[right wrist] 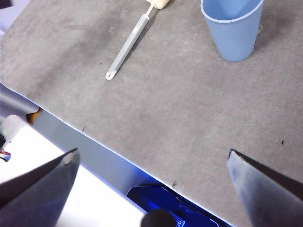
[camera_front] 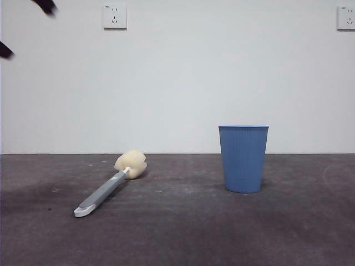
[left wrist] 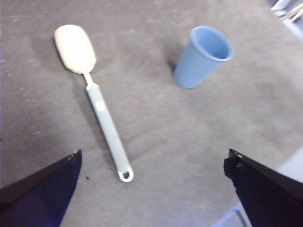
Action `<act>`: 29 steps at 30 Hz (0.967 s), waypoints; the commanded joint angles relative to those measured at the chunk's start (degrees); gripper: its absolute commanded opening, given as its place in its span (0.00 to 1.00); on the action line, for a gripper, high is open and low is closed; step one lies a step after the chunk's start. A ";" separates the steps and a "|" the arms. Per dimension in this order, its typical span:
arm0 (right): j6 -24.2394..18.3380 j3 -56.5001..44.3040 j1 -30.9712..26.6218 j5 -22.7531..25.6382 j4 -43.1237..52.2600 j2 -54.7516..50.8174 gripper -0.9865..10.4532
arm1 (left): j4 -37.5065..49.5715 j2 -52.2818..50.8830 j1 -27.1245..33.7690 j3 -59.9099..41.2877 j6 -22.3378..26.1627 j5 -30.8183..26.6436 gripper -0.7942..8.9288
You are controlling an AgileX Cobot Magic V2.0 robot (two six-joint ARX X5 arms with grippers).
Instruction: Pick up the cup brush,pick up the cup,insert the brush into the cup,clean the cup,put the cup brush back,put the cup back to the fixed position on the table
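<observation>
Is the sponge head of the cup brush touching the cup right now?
Apart. The front view shows bare table between the cup brush and the cup.

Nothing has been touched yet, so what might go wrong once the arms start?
The cup brush lies flat on the table, so the jaws might slip off its slim handle. The blue cup stands upright and looks light, so a nudge may tip it. Both grippers, left and right, hang open above.
</observation>
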 commanded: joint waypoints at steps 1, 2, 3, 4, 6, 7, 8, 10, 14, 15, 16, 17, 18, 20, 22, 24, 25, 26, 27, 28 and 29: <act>0.17 0.17 0.11 0.00 0.13 0.07 0.61 | 2.40 5.29 -4.42 0.35 -2.54 -5.99 0.65; 0.20 0.17 0.11 0.00 0.13 0.07 0.61 | 3.17 7.52 -6.05 0.55 -3.37 -8.63 0.65; 0.17 0.17 0.11 0.00 0.13 0.07 0.61 | 3.85 9.79 -7.63 0.85 -3.93 -11.17 0.65; 0.17 0.17 0.11 0.00 0.13 0.07 0.61 | 4.42 11.69 -8.90 1.14 -4.48 -13.07 0.65; 0.17 0.17 0.11 0.00 0.15 0.07 0.61 | 5.97 16.09 -11.41 1.97 -5.33 -16.83 0.65; 0.17 0.17 0.11 0.00 0.13 0.07 0.61 | 6.64 17.90 -12.28 2.34 -5.66 -18.36 0.65; 0.17 0.17 0.11 0.02 0.13 0.07 0.61 | 7.34 20.02 -13.16 2.91 -6.38 -19.96 0.65; 0.17 0.17 0.11 0.04 0.15 0.07 0.61 | 8.44 23.93 -14.51 4.04 -6.67 -22.03 0.65; 0.15 0.17 0.11 0.07 0.13 0.07 0.61 | 9.25 31.65 -15.91 6.45 -6.73 -25.51 0.65; 0.15 0.17 0.11 0.07 0.13 0.07 0.61 | 9.33 33.57 -16.11 6.95 -6.75 -25.92 0.65; 0.15 0.17 0.11 0.07 0.13 0.07 0.61 | 9.53 35.36 -16.26 7.39 -6.80 -25.92 0.65; 0.15 0.17 0.11 0.07 0.13 0.07 0.61 | 9.62 37.07 -16.41 7.76 -7.15 -25.94 0.65; 0.15 0.17 0.11 0.07 0.13 0.07 0.61 | 9.94 38.25 -16.46 7.85 -7.74 -25.94 0.65; 0.13 0.17 0.11 0.07 0.13 0.07 0.61 | 10.80 40.70 -16.52 7.85 -8.76 -25.92 0.65; 0.13 0.17 0.11 0.07 0.13 0.07 0.61 | 11.19 42.88 -16.57 7.85 -9.75 -25.94 0.65; 0.13 0.17 0.11 0.07 0.11 0.07 0.61 | 11.19 44.39 -16.61 7.85 -10.21 -26.05 0.65; 0.11 0.17 0.11 0.07 0.13 0.07 0.61 | 11.21 45.07 -16.61 7.85 -10.36 -26.18 0.65; 0.11 0.17 0.11 0.07 0.13 0.07 0.61 | 11.32 45.72 -16.63 7.82 -10.62 -26.58 0.65; 0.11 0.17 0.11 0.07 0.11 0.07 0.61 | 11.37 46.27 -16.70 7.82 -10.80 -27.04 0.65; 0.11 0.17 0.11 0.07 0.11 0.07 0.61 | 11.34 46.93 -16.74 7.82 -10.99 -27.32 0.65; 0.11 0.17 0.11 0.07 0.11 0.07 0.61 | 11.30 47.41 -16.76 7.82 -11.23 -27.32 0.65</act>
